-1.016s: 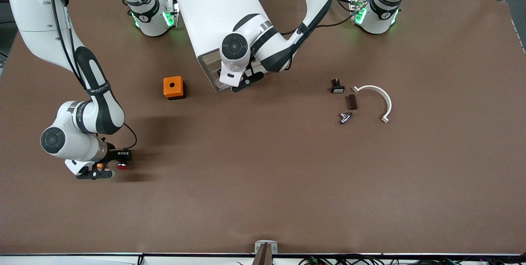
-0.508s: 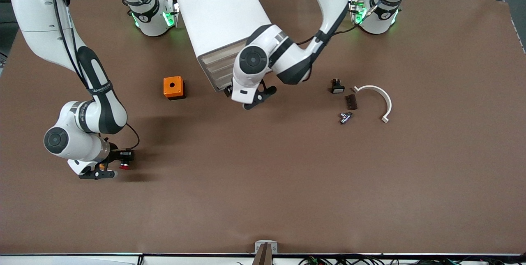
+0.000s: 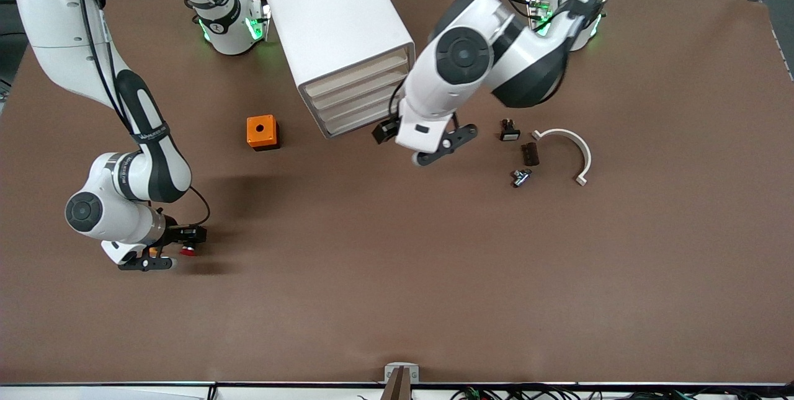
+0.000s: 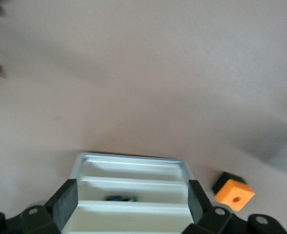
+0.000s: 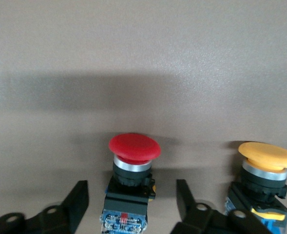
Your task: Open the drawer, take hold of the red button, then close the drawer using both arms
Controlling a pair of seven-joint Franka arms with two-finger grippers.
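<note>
The button point(image 5: 133, 168) lies on its side on the desk point(image 3: 397, 301) at the right arm's end, with its red cap toward the front camera and its black-and-blue body behind, so its long way runs level along the desk; the right claw point(image 5: 132, 202) sits low around it, its two fingers point(image 5: 78, 200) open with a gap on each side of the button; an orange-capped button point(image 5: 266, 175) lies just beside it, also on its side; an orange box point(image 3: 262, 132) sits farther from the front camera, near the white cabinet point(image 3: 335, 34); the drawer point(image 3: 360, 72) on top looks pushed in; the left claw point(image 4: 131, 202) hangs open over the desk in front of the cabinet, holding nothing; toward the left arm's end lie a black button point(image 3: 509, 131), a dark block point(image 3: 530, 154), a small metal part point(image 3: 520, 177) and a white curved piece point(image 3: 574, 149).
</note>
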